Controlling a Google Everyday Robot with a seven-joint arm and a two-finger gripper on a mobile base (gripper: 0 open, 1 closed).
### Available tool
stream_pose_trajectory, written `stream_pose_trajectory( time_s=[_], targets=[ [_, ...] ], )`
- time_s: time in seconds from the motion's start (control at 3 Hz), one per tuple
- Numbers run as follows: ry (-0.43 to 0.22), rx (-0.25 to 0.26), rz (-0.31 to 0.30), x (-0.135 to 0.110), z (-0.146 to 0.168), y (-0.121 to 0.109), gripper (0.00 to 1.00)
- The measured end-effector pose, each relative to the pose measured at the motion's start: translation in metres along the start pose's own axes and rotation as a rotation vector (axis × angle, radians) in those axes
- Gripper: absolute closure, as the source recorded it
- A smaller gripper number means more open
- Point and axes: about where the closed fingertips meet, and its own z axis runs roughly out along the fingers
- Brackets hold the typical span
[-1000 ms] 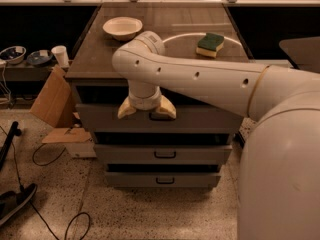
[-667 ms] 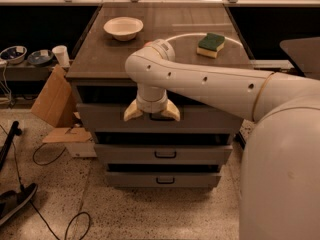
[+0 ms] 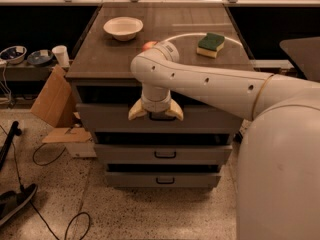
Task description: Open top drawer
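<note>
Robot arm point(image 3: 210, 86), white, is taking up most of the R side and is lying across the front of the cabinet point(image 3: 100, 59), elbow bent over the front edge of the dark wood top. Speckled floor point(image 3: 150, 214) is showing below.

Cabinet is standing centre frame w/ three grey fronts stacked. Top drawer point(image 3: 105, 119) is sitting directly under the top and is the tallest and widest of the three. I'm seeing a dark band btwn the top's edge and this front; can't tell if the drawer is pulled out at all. Middle drawer point(image 3: 130, 154) and bottom drawer point(image 3: 130, 179) are sitting below it, narrower, each w/ a small dark handle at centre.

Cardboard point(image 3: 50, 96) is leaning by the cabinet's L side.

Gripper point(image 3: 156, 113) is hanging wrist-down at the centre of the top drawer front. Tan fingers point(image 3: 137, 112) are standing spread, one each side of the drawer's dark bar handle point(image 3: 162, 118), which is showing btwn them. Can't tell if either finger is touching the handle.

On top: white bowl point(image 3: 123, 28) is sitting toward the back L, green/yellow sponge point(image 3: 210, 44) toward the R. A small red round thing point(image 3: 148, 46) is peeking out just behind the elbow; can't ID it.

Paper cup point(image 3: 61, 56) is standing on a low shelf to the L of the cabinet.
</note>
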Motion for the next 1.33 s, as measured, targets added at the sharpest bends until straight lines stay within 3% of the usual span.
stream_pose_trajectory(
  time_s=[0.67,1.0,1.33],
  targets=[
    [-0.01,-0.01,0.027,-0.002,0.008,0.018,0.02],
    [-0.011,-0.009,0.027,-0.003,0.009,0.02,0.24],
    [0.0,0.012,0.0,-0.008,0.007,0.015,0.56]
  ],
)
